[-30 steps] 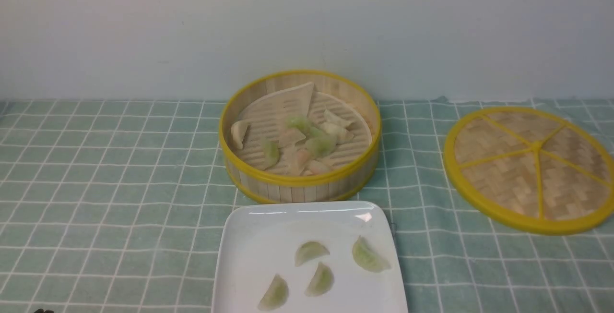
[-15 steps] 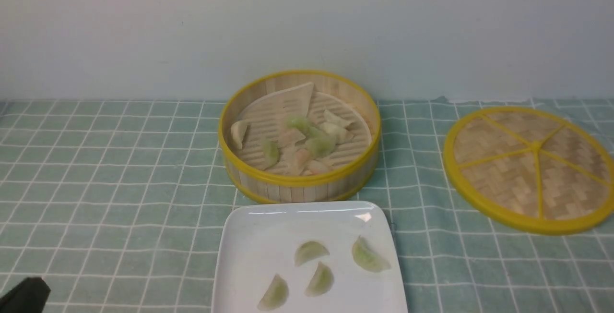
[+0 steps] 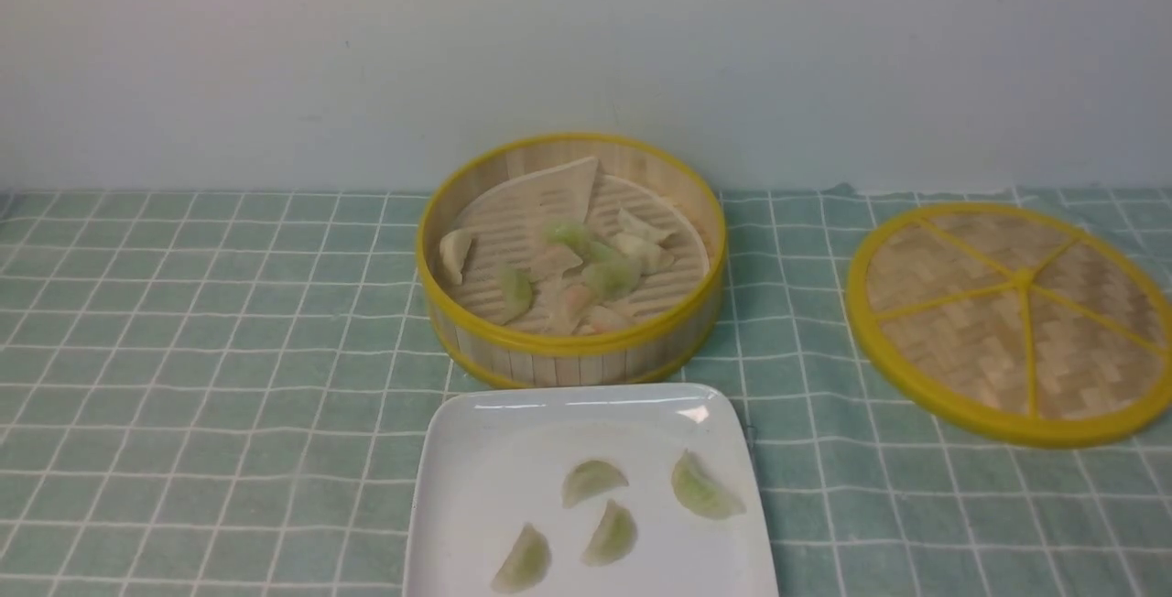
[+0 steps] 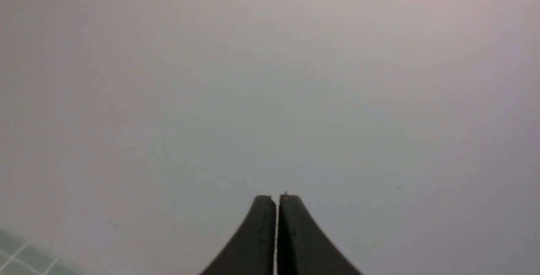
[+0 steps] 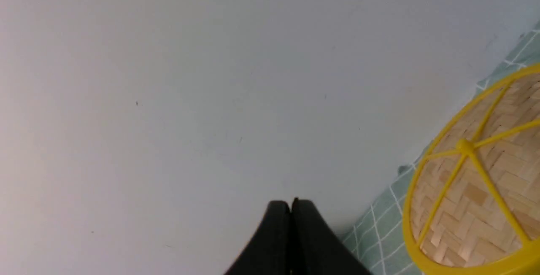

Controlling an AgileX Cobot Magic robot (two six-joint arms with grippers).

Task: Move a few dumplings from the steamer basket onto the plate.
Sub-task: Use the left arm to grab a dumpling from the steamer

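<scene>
Left tool [image 4: 277,198] and right tool [image 5: 290,202] closed, empty; four dumplings [image 3: 593,480] on plate [image 3: 490,487]

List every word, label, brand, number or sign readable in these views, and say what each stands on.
No readable text in any view.
The steamer basket, the woven lid, the plate, the checked cloth and the wall all show plain surfaces, with no print, label or sign.
</scene>
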